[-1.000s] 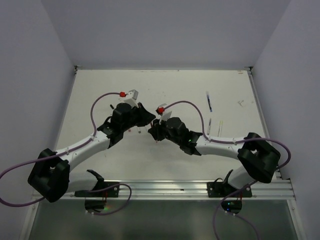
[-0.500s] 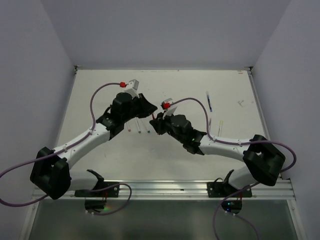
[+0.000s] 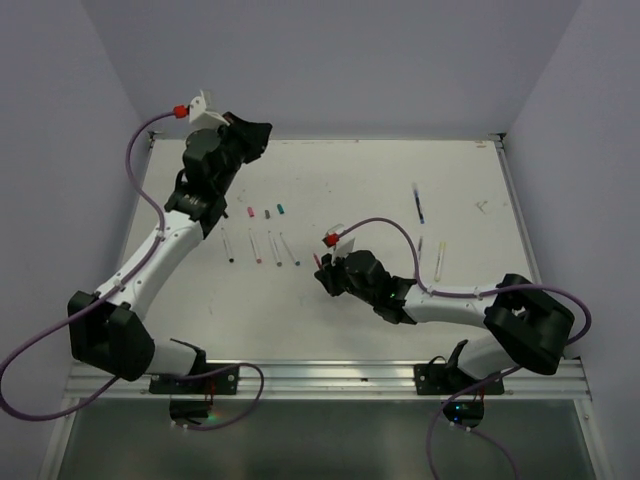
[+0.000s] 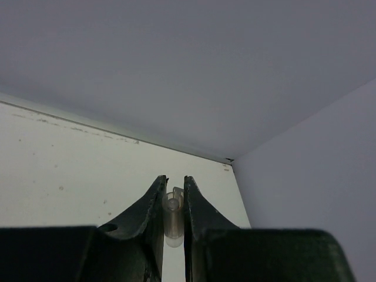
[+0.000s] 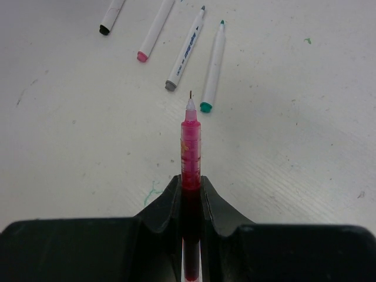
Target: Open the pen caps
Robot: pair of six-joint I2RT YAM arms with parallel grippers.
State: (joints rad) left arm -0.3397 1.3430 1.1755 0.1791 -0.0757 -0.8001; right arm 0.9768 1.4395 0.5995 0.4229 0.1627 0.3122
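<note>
1. The left gripper (image 4: 173, 181) is squeezing a small clear plastic pen cap (image 4: 171, 220) between its two black fingers, the jaws pressing tight on it. In the overhead view it is hanging high over the white table (image 3: 350, 180), toward 11 o'clock.
2. The right gripper (image 5: 189, 177) is clamping a translucent dark red pen (image 5: 190, 135) low over the table's middle. The pen's fine nib is showing bare and pointing to 12 o'clock in the wrist view.
3. Four white-barrelled marker pens are lying side by side on the table between 11 and 12 o'clock of that nib, not touching. They are the black-ended pen (image 5: 111, 13), the pink-ended pen (image 5: 155, 29), the grey-ended pen (image 5: 185, 50) and the green-ended pen (image 5: 213, 64).
4. Overhead, three tiny loose caps are sitting just at 12 o'clock of that row: a pink cap (image 3: 250, 212), a dark cap (image 3: 267, 212) and a green cap (image 3: 281, 209).
5. A dark blue pen (image 3: 418, 203) is lying at 2 o'clock of the right gripper, and two pale pens (image 3: 441, 257) at 3 o'clock.
</note>
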